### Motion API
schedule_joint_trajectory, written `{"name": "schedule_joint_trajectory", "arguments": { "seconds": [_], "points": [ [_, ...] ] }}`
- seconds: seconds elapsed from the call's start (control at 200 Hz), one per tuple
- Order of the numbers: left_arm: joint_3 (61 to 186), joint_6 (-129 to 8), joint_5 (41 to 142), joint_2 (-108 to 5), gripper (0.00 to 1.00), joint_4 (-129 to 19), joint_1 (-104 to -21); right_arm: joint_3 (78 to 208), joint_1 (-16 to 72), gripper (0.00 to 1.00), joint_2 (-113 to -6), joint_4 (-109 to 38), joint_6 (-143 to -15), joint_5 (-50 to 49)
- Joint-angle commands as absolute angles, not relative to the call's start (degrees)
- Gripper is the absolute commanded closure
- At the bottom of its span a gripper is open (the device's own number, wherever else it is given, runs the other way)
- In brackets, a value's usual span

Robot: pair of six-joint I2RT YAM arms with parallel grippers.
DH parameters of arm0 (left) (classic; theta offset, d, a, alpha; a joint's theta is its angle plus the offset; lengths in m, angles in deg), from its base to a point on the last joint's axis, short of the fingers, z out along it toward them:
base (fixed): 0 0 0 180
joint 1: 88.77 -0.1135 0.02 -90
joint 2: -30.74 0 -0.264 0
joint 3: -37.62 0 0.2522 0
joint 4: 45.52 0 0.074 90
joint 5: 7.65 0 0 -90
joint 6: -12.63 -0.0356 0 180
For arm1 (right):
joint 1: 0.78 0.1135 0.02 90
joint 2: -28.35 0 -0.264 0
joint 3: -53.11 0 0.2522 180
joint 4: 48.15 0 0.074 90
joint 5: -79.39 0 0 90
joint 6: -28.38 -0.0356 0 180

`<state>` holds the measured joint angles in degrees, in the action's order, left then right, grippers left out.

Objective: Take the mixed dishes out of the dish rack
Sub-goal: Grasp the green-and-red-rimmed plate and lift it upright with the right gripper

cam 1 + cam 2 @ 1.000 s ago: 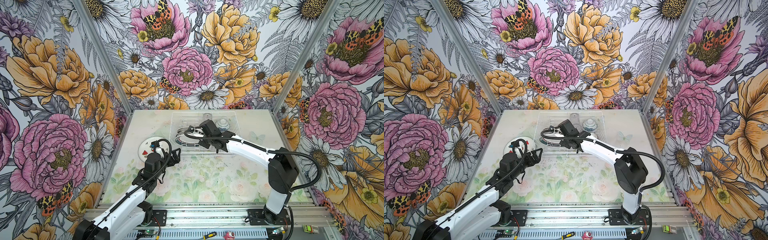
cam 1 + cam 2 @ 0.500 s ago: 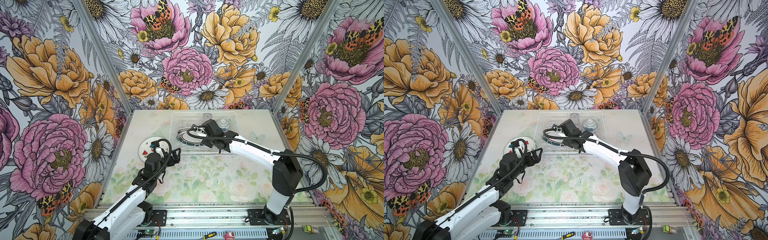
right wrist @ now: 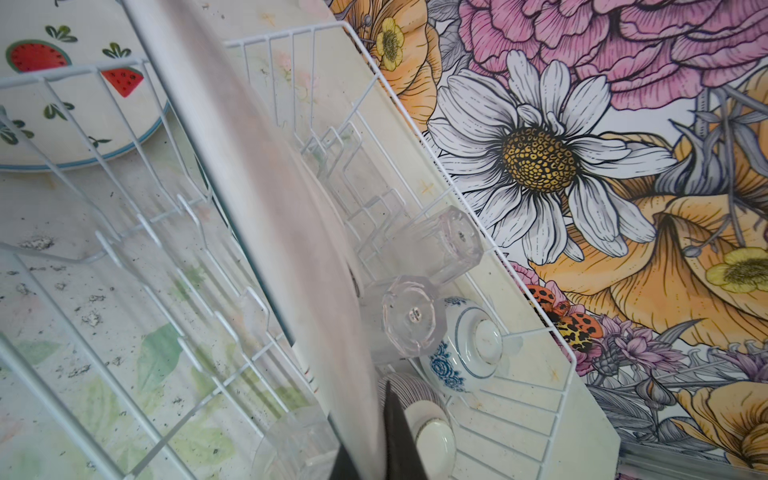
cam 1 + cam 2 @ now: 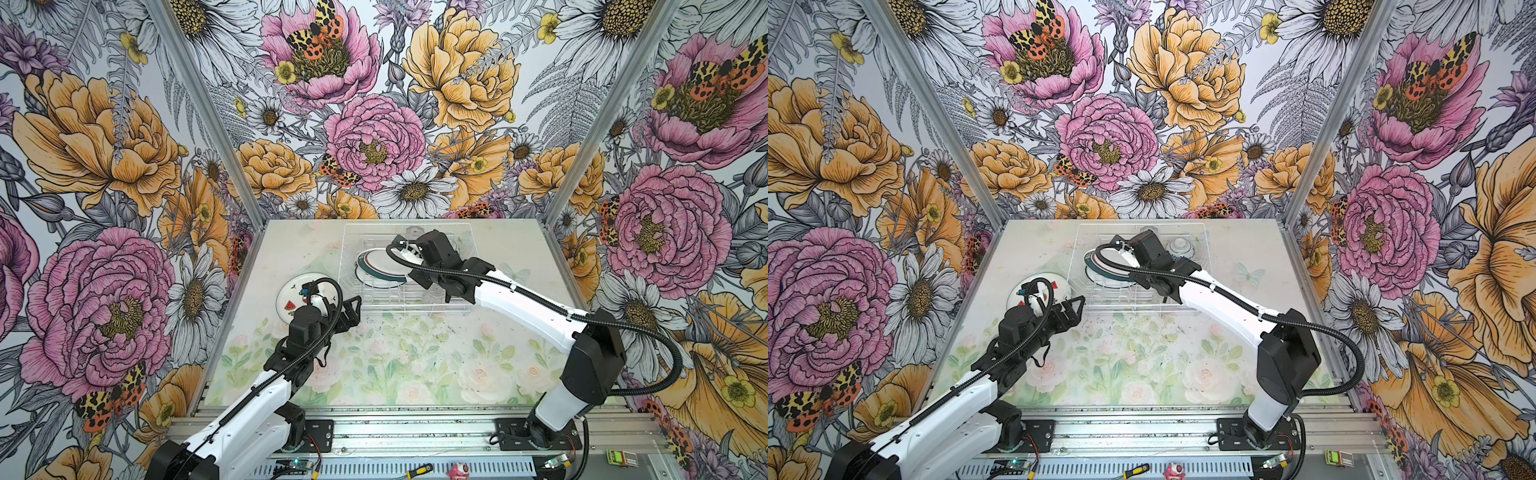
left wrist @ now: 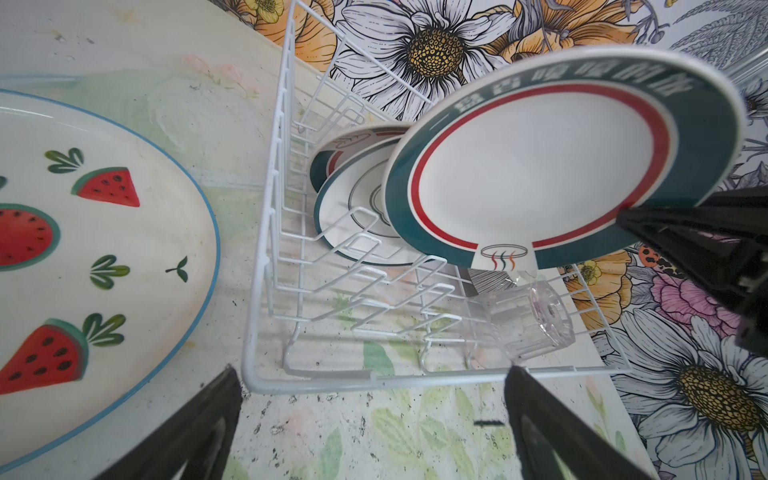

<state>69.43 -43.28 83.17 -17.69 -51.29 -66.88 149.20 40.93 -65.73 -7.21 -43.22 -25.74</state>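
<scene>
The right fingers are pinched shut on the rim of a green-rimmed plate. It's white in the middle with a red ring, and it hangs tilted over the plate slots of the dish rack. Right behind it, two more plates lean in the slots on the left part of the rack. A clear tumbler lies on its side at the rack's near right. The right wrist view also picks up two more tumblers and a small blue-patterned bowl turned upside down, all toward the rack's far side. The rack itself sits at the far middle of the desk. Over on the other side, the left fingers are spread wide with nothing in them, hovering over the desk just off the rack's near left corner. Next to them, left of the rack, a watermelon plate lies flat on the desk.
</scene>
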Motion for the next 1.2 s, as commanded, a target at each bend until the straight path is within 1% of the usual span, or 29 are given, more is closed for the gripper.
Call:
{"name": "schedule_joint_trajectory", "arguments": {
  "seconds": [0.0, 0.125, 0.33, 0.41, 0.721, 0.916, 1.051, 1.196],
  "points": [
    [68.4, -43.6, 81.9, -17.1, 0.01, -49.8, -66.9, 150.8, 40.1, 1.00, -62.8, -11.0, -47.5, -24.1],
    [68.6, -43.5, 82.1, -17.0, 0.01, -49.8, -66.9, 151.1, 39.0, 1.00, -61.4, -11.5, -51.7, -23.5],
    [69.2, -43.4, 82.5, -17.0, 0.01, -49.9, -66.9, 150.7, 37.6, 1.00, -58.5, -12.1, -61.9, -20.4],
    [69.4, -43.2, 82.5, -17.0, 0.01, -49.9, -66.8, 150.2, 37.6, 1.00, -57.8, -12.4, -65.8, -20.9],
    [70.1, -42.3, 83.2, -17.1, 0.01, -50.0, -66.8, 145.3, 37.6, 1.00, -54.6, -16.6, -78.9, -17.6],
    [71.2, -41.9, 83.8, -17.0, 0.01, -50.4, -66.8, 144.7, 37.3, 1.00, -54.3, -17.4, -86.2, -17.4],
    [72.3, -40.5, 83.1, -16.9, 0.01, -50.7, -66.8, 143.1, 37.4, 1.00, -53.9, -17.5, -92.3, -19.7],
    [74.8, -40.3, 81.5, -16.7, 0.01, -51.2, -66.8, 142.4, 37.4, 1.00, -54.2, -18.3, -95.5, -18.2]
  ]
}}
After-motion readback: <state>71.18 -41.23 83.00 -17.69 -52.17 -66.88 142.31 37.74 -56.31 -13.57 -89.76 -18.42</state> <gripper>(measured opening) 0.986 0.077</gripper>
